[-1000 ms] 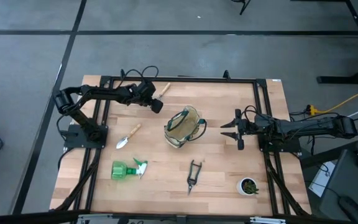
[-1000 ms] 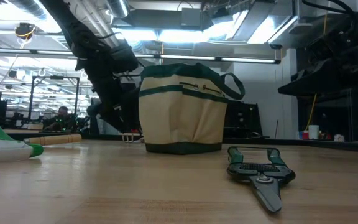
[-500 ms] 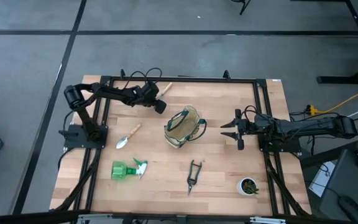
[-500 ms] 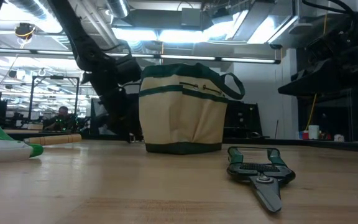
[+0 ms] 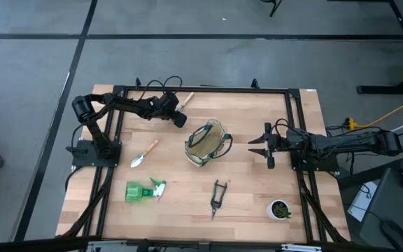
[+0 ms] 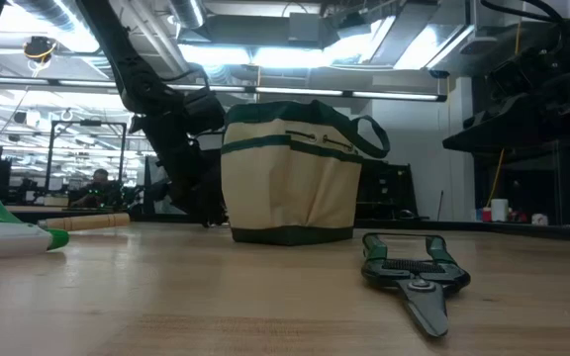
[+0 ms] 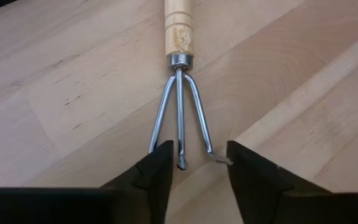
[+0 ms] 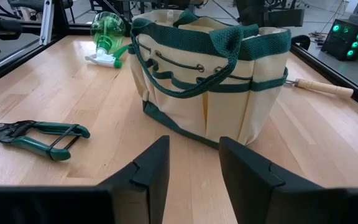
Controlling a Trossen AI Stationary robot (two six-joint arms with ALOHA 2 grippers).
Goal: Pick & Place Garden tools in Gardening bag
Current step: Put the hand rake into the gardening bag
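The left gripper [image 7: 197,163] is low at the far-left part of the table [image 5: 250,203], w/ its fingers [image 7: 157,171] spread on both sides of the metal prongs of the hand rake [image 7: 179,93]. The prong tips lie between the two fingers; I cannot tell if the pads already touch them. The rake lies flat on the wood, its wooden handle [image 5: 185,99] pointing to the far edge.

Nearer to the front, the trowel [image 5: 144,152] lies flat by the left arm's base, and the green spray bottle [image 5: 144,190] lies on its side near the front-left.

In the middle stands the gardening bag [image 5: 206,143], upright, mouth open to the top, green handles hanging at its sides.

In front of it, a bit to the right, the pruning shears [image 5: 218,197] lie flat, apart from the bag.

The right gripper [image 5: 258,146] waits at the right side, level w/ the bag, fingers [image 8: 148,168] partly spread and holding nothing. A small white pot w/ a plant [image 5: 280,208] stands near the front-right corner.
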